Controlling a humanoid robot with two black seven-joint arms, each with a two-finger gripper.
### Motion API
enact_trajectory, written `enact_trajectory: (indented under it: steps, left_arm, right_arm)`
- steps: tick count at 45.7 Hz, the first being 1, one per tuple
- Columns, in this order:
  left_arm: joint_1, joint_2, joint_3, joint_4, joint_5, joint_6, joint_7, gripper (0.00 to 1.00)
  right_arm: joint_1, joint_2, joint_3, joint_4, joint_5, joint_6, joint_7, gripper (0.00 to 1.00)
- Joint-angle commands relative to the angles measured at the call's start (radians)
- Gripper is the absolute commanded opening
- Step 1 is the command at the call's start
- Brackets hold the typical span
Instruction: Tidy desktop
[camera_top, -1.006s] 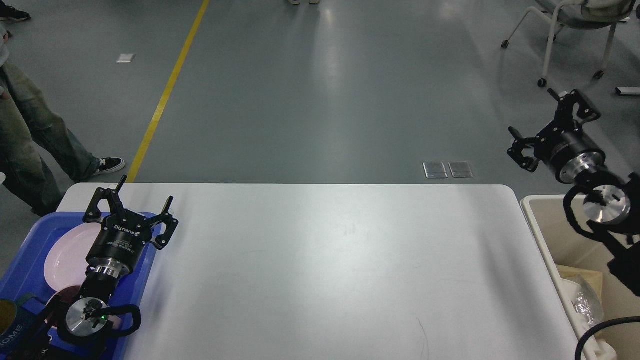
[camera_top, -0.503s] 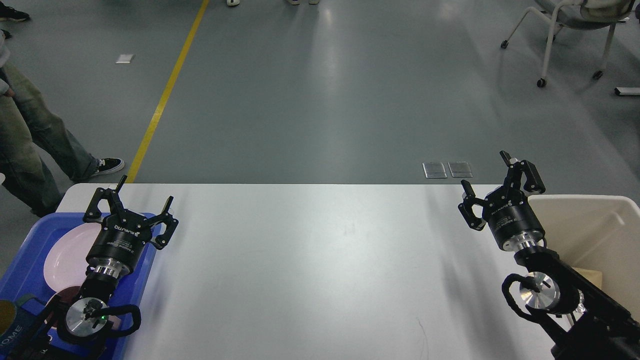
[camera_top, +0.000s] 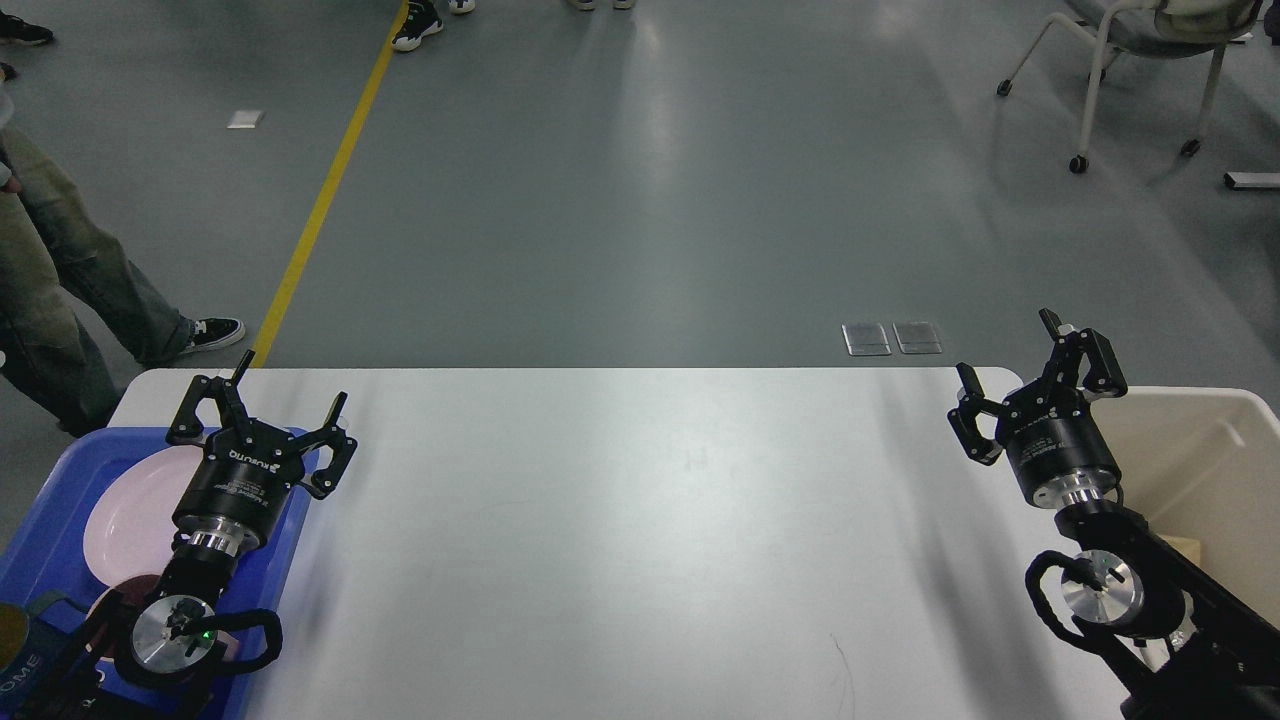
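The desktop (camera_top: 620, 540) is a large white tabletop with rounded corners and fills the lower part of the head view. Nothing lies on its bare middle. My left gripper (camera_top: 290, 385) is open and empty above the table's far left corner, over the inner edge of a blue tray (camera_top: 40, 540). My right gripper (camera_top: 1008, 347) is open and empty above the table's far right corner, next to a beige bin (camera_top: 1200, 470).
The blue tray holds a pink plate (camera_top: 130, 515), a dark red dish and a cup with lettering at the bottom left. The beige bin stands off the table's right edge. A person's legs (camera_top: 60, 290) stand at the far left. A wheeled chair (camera_top: 1140, 60) is at the far right.
My right arm swung from above the bin down and left to the table's far right corner, then shifted slightly right. My left arm has not moved.
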Motion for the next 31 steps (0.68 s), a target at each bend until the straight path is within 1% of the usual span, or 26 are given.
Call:
enact_trajectory:
  steps: [1, 12, 16, 31]
  left_arm:
    - [0.000, 0.000, 0.000, 0.000, 0.000, 0.000, 0.000, 0.96]
    - [0.000, 0.000, 0.000, 0.000, 0.000, 0.000, 0.000, 0.96]
    - [0.000, 0.000, 0.000, 0.000, 0.000, 0.000, 0.000, 0.96]
    - [0.000, 0.000, 0.000, 0.000, 0.000, 0.000, 0.000, 0.96]
  right_arm:
    - [-0.001, -0.002, 0.018, -0.020, 0.004, 0.028, 0.000, 1.00]
    - [-0.001, 0.005, 0.041, -0.057, 0.035, 0.060, -0.006, 1.00]
    - [-0.001, 0.006, 0.041, -0.057, 0.038, 0.054, 0.000, 1.00]
    - [-0.013, 0.000, 0.051, -0.057, 0.040, 0.051, 0.000, 1.00]
